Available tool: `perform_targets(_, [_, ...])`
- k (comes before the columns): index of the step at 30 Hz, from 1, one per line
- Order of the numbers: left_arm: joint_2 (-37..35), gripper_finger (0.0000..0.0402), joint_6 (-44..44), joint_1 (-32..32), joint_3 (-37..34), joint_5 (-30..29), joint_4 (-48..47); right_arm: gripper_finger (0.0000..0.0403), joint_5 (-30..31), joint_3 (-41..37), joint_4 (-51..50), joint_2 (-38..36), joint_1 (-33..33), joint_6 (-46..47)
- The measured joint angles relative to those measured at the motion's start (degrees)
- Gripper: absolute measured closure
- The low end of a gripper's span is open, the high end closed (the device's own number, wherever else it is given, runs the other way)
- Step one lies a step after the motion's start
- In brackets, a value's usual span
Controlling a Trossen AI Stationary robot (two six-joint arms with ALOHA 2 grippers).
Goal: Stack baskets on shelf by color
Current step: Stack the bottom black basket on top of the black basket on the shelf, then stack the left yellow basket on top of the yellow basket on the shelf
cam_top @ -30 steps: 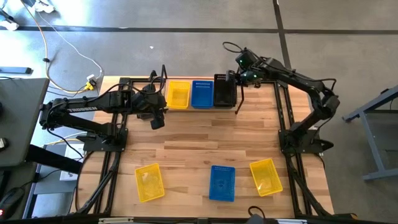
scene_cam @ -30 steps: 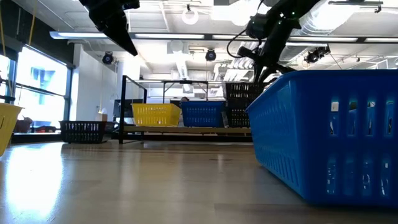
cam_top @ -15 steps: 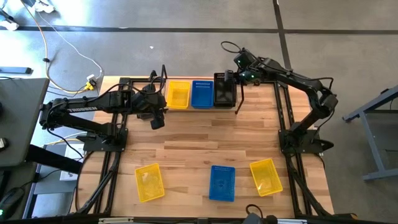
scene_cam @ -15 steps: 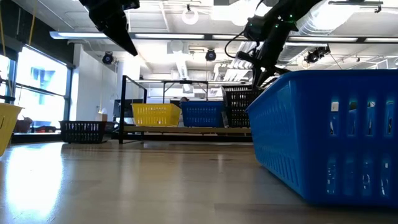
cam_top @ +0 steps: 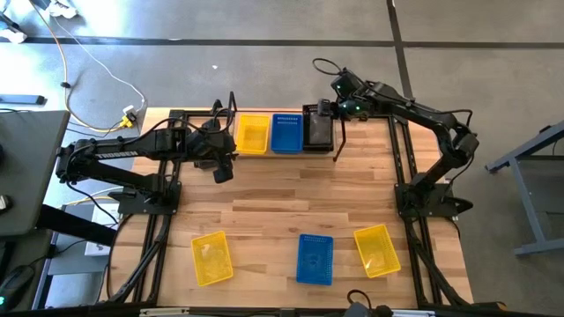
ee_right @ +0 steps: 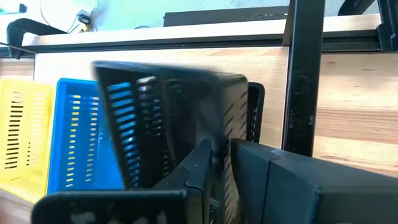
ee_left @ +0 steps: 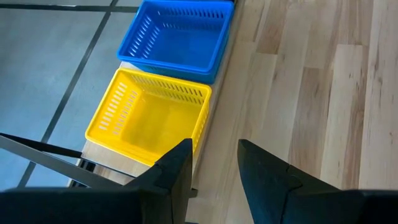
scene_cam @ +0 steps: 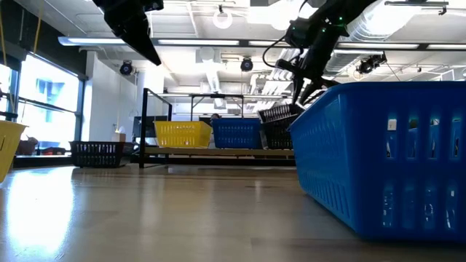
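Now the black basket [scene_cam: 280, 122] over the right end of the shelf [cam_top: 280, 152] sits tilted, one side lower than the other, where a moment ago it hung level and higher. It seems the right gripper [cam_top: 333, 107] has begun to let go: in the right wrist view its fingers [ee_right: 198, 167] are a little apart with the basket wall [ee_right: 168, 118] between them, so I judge the grip is loosening, not yet free. The basket is dropping onto the other black basket below it, beside the blue basket [cam_top: 286, 132] and the yellow basket [cam_top: 253, 133]. If it settles straight, the black pile grows by one; the tilt may leave it crooked.

The left gripper [ee_left: 211, 158] waits over the table just in front of the shelf's left end, fingers apart and holding nothing. Two yellow baskets [cam_top: 211, 257] and one blue basket [cam_top: 315, 258] lie on the near side of the table.
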Motion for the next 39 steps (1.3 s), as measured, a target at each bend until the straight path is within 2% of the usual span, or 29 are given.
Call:
perform_targets(12, [0.00,0.0282,0.04,0.02,0.00,0.00,0.00,0.0357,-1.49,0.20,-0.21,0.00,0.04,-0.38])
perform_targets(17, [0.00,0.0282,-0.08,0.02,0.00,0.00,-0.07,0.0357,-2.53,3.99,-0.11,-0.07,1.13,-3.97])
perform_targets(21, [0.00,0.0282,-3.26,0.02,0.00,1.09,-1.96,0.0357,-2.16,8.68,-1.58,-0.09,3.74,-8.04])
perform_targets(27, [0.00,0.0282,-4.49,0.00,0.00,5.81,-3.59,0.0357,-2.05,15.02,-6.16,-0.09,7.50,-11.66])
perform_targets(33, [0.00,0.0282,-6.71,0.00,0.00,7.84,-4.40,0.0357,-3.64,19.07,-10.63,-0.09,13.59,-11.58])
perform_targets(39, [0.00,0.0275,-7.01,0.00,0.00,9.89,-4.57,0.0357,-6.27,19.63,-13.42,-0.09,22.41,-8.48])
